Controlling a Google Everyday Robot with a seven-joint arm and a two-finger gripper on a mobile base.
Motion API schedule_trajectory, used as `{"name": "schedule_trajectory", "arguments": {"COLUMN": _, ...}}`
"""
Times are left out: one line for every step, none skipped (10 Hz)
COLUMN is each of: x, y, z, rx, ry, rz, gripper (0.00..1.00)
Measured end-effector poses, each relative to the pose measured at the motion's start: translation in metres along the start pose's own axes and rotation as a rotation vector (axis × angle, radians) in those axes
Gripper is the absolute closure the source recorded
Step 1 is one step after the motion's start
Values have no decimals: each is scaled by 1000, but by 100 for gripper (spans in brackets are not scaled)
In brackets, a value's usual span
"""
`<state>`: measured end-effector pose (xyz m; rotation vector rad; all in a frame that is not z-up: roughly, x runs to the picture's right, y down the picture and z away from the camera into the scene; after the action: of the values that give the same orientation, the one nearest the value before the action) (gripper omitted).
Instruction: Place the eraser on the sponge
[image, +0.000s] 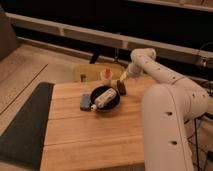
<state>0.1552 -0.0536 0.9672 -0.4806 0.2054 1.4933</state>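
The eraser (121, 88) is a small dark block on the wooden table (90, 135), just right of the black bowl (106, 100). My gripper (122, 78) hangs right above the eraser at the end of the white arm (155, 67), which reaches in from the right. The sponge (85, 101), a flat blue-grey pad, lies against the bowl's left side. A white cylinder (102, 98) lies tilted in the bowl.
An orange and white object (106, 75) stands at the table's far edge, behind the bowl. A yellow chair (95, 71) sits behind the table. A dark mat (22, 125) lies left of the table. My white body (172, 130) fills the right side.
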Motion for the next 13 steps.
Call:
{"name": "schedule_trajectory", "arguments": {"x": -1, "y": 11, "z": 2, "rx": -8, "ry": 5, "rz": -20, "gripper": 35}}
{"name": "schedule_trajectory", "arguments": {"x": 2, "y": 16, "z": 5, "rx": -13, "ry": 18, "rz": -28, "gripper": 35}}
{"name": "schedule_trajectory", "arguments": {"x": 6, "y": 20, "z": 11, "rx": -15, "ry": 37, "rz": -30, "gripper": 35}}
{"name": "schedule_trajectory", "arguments": {"x": 11, "y": 17, "z": 17, "rx": -7, "ry": 60, "rz": -25, "gripper": 35}}
{"name": "schedule_trajectory", "arguments": {"x": 15, "y": 13, "z": 23, "rx": 5, "ry": 83, "rz": -12, "gripper": 35}}
{"name": "schedule_trajectory", "arguments": {"x": 18, "y": 7, "z": 27, "rx": 18, "ry": 100, "rz": 3, "gripper": 35}}
{"name": "schedule_trajectory", "arguments": {"x": 21, "y": 1, "z": 33, "rx": 32, "ry": 121, "rz": 18, "gripper": 35}}
{"name": "schedule_trajectory", "arguments": {"x": 24, "y": -3, "z": 41, "rx": 37, "ry": 147, "rz": 31, "gripper": 35}}
{"name": "schedule_trajectory", "arguments": {"x": 25, "y": -1, "z": 48, "rx": 34, "ry": 165, "rz": 32, "gripper": 35}}
{"name": "schedule_trajectory", "arguments": {"x": 25, "y": 6, "z": 56, "rx": 25, "ry": 182, "rz": 15, "gripper": 35}}
{"name": "schedule_trajectory", "arguments": {"x": 23, "y": 17, "z": 64, "rx": 15, "ry": 197, "rz": -16, "gripper": 35}}
{"name": "schedule_trajectory", "arguments": {"x": 23, "y": 27, "z": 71, "rx": 9, "ry": 213, "rz": -45, "gripper": 35}}
{"name": "schedule_trajectory", "arguments": {"x": 23, "y": 37, "z": 79, "rx": 4, "ry": 230, "rz": -76, "gripper": 40}}
